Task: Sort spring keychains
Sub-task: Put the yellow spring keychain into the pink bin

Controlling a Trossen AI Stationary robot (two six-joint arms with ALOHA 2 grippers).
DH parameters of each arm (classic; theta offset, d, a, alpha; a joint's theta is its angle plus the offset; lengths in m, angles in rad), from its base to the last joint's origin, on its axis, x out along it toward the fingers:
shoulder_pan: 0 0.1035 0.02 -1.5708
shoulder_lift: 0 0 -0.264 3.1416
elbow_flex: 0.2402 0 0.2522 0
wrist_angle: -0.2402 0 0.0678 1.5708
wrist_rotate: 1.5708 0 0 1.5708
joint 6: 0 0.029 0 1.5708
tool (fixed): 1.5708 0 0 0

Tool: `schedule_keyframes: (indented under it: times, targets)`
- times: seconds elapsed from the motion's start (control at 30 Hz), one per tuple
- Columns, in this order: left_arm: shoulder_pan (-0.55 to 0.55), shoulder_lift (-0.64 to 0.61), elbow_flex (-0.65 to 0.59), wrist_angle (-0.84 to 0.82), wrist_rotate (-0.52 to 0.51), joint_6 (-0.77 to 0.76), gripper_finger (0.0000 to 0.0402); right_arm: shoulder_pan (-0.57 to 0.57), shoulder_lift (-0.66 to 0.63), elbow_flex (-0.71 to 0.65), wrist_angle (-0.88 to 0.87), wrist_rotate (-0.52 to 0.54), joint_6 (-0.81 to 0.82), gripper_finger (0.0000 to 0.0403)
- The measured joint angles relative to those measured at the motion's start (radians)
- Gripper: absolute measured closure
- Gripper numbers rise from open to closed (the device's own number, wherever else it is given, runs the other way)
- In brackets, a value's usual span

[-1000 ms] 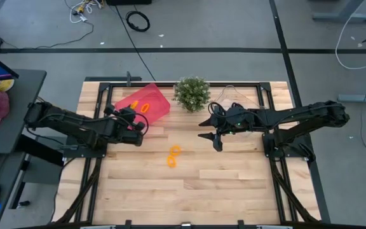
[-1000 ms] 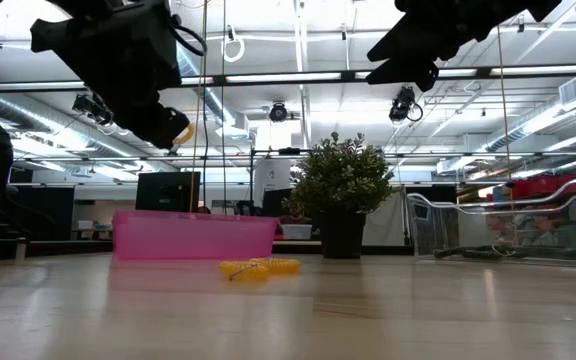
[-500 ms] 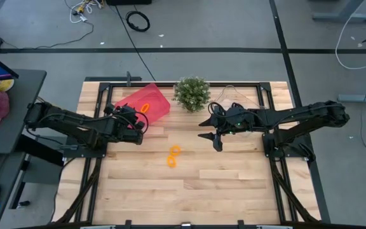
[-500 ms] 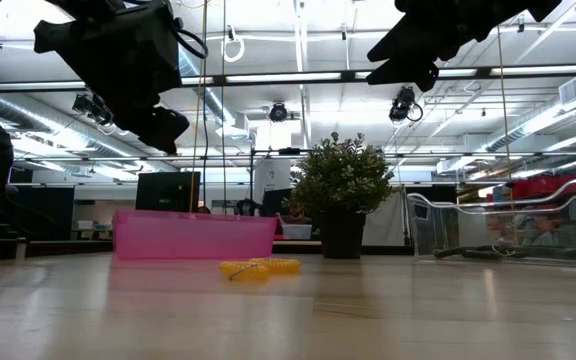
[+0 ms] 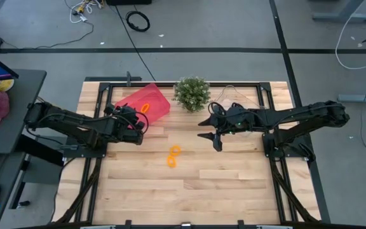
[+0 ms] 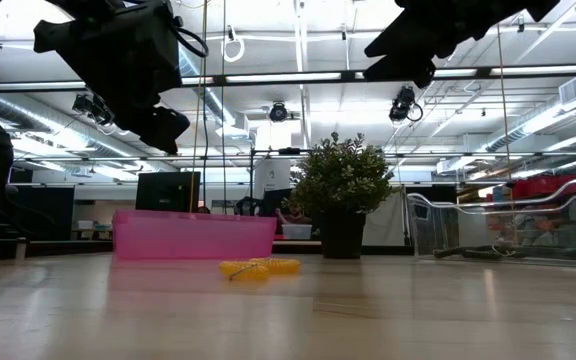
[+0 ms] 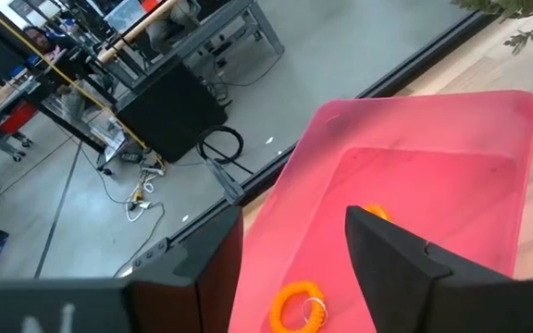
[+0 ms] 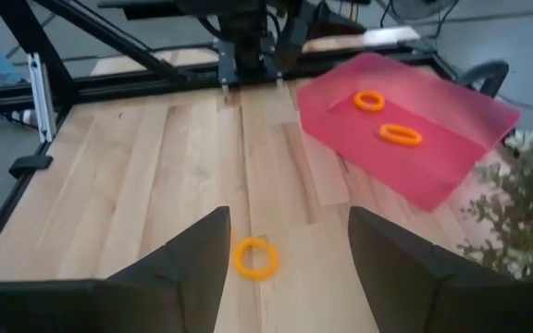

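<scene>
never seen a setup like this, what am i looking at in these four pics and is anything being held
It is a two-armed robot at a wooden table. One picture looks straight down, one looks level across the tabletop, and two come from cameras on the wrists.

The left gripper hangs over the edge of the pink tray; its fingers are open and hold nothing. The right gripper hovers open in front of the green plant, also with nothing in it.

Two orange spring keychains lie in the tray. More orange keychains lie on the bare wood mid-table. A clear bin stands on the right.
</scene>
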Motion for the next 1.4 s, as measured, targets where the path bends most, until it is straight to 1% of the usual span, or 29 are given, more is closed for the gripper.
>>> schedule_keyframes:
  times: [0.1,0.23,0.3,0.43,0.57,0.67,0.83,0.9,1.03,1.17,1.3,1.4]
  targets:
    - [0.0,0.0,0.0,0.0,0.021,0.009,0.0205,0.01,-0.005,0.0,0.017,0.007,-0.027,0.0181]
    - [-0.001,0.0,0.0,0.0,0.047,0.011,0.0204,0.065,-0.019,-0.001,0.056,0.124,-0.089,0.0181]
    - [-0.003,0.0,0.0,0.0,0.051,0.011,0.0204,0.107,-0.031,-0.025,0.12,0.179,-0.13,0.0181]
    - [-0.003,0.0,0.0,0.0,0.053,0.011,0.0204,0.165,-0.101,-0.143,0.314,0.189,-0.188,0.0181]
    - [-0.003,0.0,0.0,0.001,0.053,0.011,0.0204,0.167,-0.256,-0.28,0.365,0.191,-0.191,0.0181]
    - [-0.003,0.0,0.0,0.001,0.052,0.011,0.0204,0.158,-0.401,-0.386,0.398,0.152,-0.198,0.018]
    - [-0.003,0.0,0.0,0.017,0.05,0.015,0.0204,0.153,-0.636,-0.579,0.579,0.143,-0.224,0.018]
    - [-0.003,0.0,0.0,0.036,0.049,0.032,0.0204,0.153,-0.722,-0.641,0.613,0.144,-0.239,0.018]
    - [-0.003,0.0,0.0,0.084,0.058,0.076,0.0204,0.153,-0.877,-0.688,0.586,0.145,-0.241,0.018]
    - [-0.003,0.0,0.0,0.122,0.076,0.113,0.0204,0.153,-1.014,-0.689,0.447,0.113,-0.251,0.018]
    - [-0.003,0.0,0.0,0.125,0.077,0.116,0.0204,0.153,-1.134,-0.689,0.328,0.113,-0.256,0.018]
    - [-0.003,0.0,0.0,0.125,0.077,0.116,0.0204,0.153,-1.2,-0.701,0.307,0.113,-0.257,0.018]
